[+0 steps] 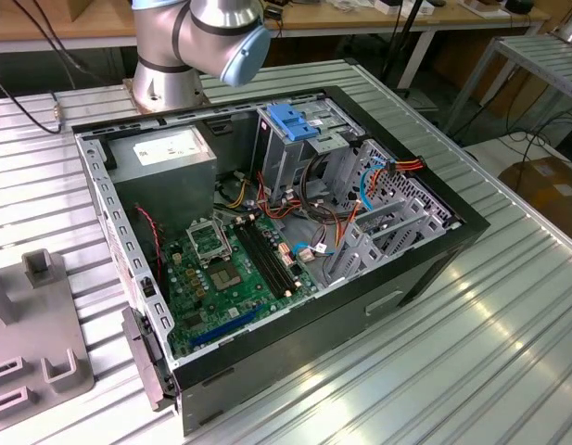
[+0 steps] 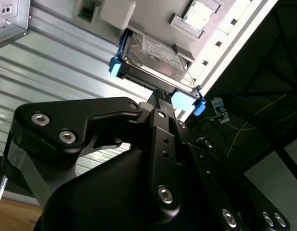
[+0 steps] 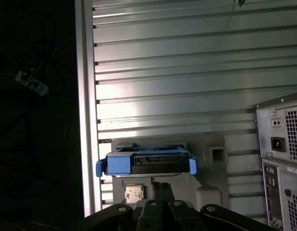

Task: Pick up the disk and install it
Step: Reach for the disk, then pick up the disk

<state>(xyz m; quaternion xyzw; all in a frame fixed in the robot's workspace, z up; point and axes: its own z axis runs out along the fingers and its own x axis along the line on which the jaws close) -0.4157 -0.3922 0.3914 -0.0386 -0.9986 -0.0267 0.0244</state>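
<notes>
The disk (image 2: 155, 53) is a flat grey hard drive with a white label and light-blue rails at its ends. It lies in a grey holder (image 2: 211, 38) on the slatted metal table. The first wrist view shows the disk (image 3: 146, 163) edge-on, with blue rail ends on both sides. My gripper (image 2: 160, 95) is black and reaches toward the disk's near edge. Its fingertips (image 3: 158, 186) sit close together just short of the disk, with nothing seen between them. The arm's grey base and blue-capped joint (image 1: 207, 37) stand behind the computer case.
An open computer case (image 1: 434, 250) lies on the table with its motherboard, cables, a grey power-supply box (image 1: 165, 162) and an upright cage with a blue top (image 1: 295, 120). The case's rear panel (image 3: 283, 159) stands near the holder. A grey fixture (image 1: 44, 352) sits at the exterior view's left.
</notes>
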